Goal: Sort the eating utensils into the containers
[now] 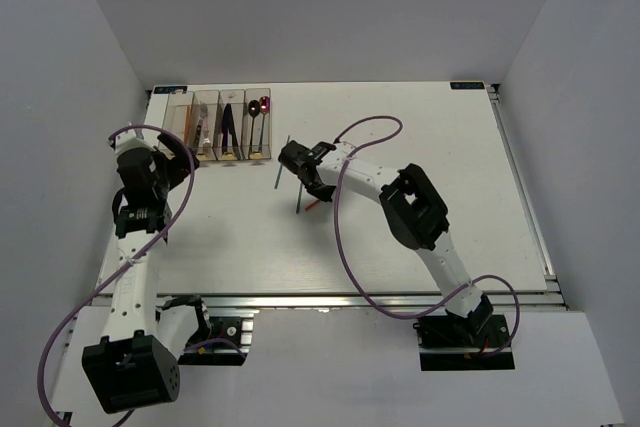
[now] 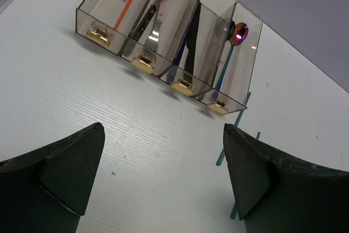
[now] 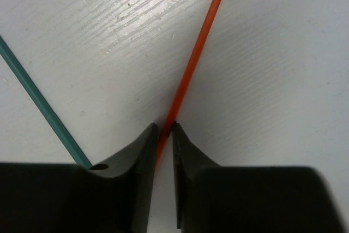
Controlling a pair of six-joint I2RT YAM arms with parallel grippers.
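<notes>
Four clear containers [image 1: 215, 127] stand joined in a row at the back left; they also show in the left wrist view [image 2: 163, 53]. They hold an orange chopstick [image 2: 131, 1], a silver fork [image 2: 158, 25], a dark blue knife [image 2: 191, 42] and spoons [image 2: 238, 34]. My right gripper [image 1: 305, 185] is down at the table, shut on an orange chopstick [image 3: 199, 53], with the pinch showing in the right wrist view [image 3: 163, 129]. Two green chopsticks [image 1: 279, 172] [image 1: 298, 202] lie beside it; one [image 3: 38, 88] runs left of the fingers. My left gripper [image 2: 163, 173] is open and empty, in front of the containers [image 1: 180, 162].
The white table [image 1: 420, 147] ends in a metal rail along its near edge [image 1: 350, 299]. Purple cables loop around both arms [image 1: 345, 237]. White walls enclose the back and sides.
</notes>
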